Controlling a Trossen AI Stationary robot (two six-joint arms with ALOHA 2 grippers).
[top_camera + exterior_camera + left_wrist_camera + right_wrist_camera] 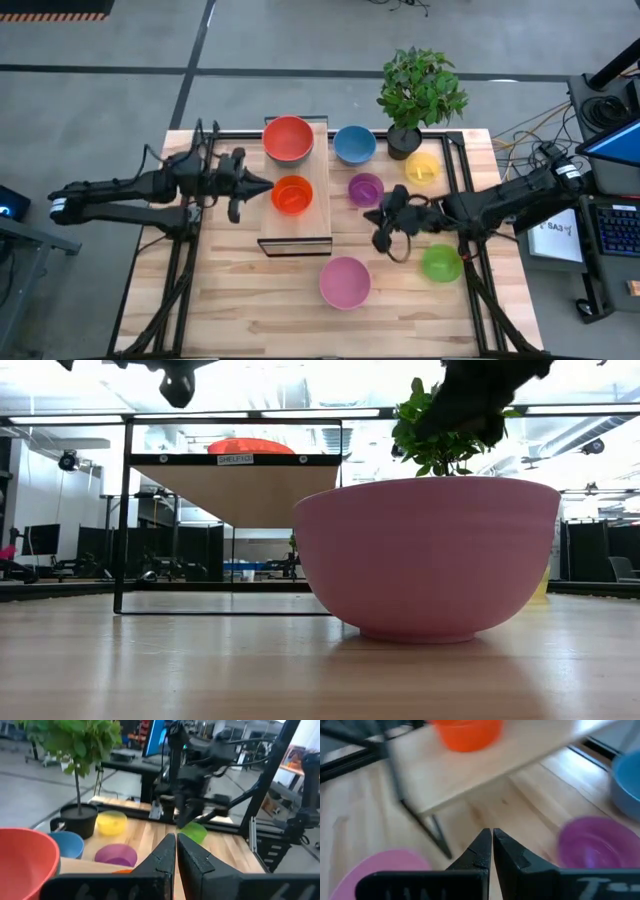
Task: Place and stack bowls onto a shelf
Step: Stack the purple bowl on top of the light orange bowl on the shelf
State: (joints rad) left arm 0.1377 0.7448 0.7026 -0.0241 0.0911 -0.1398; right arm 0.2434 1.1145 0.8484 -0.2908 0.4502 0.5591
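Jaws shut, empty on both; right gripper [381, 218] hovered just beside purple bowl [365, 188], nearer than left gripper [262, 183]

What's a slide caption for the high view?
Red bowl and orange bowl sit on the shelf; both pincers shut, empty.

arms: we saw two dark, slender jointed arms, at frame left and right | left gripper [268, 183]: black, tapering fingers | right gripper [370, 216]: black, same wedge fingers | cables: thin black loops along both arms | markings: white band at each arm's outer end
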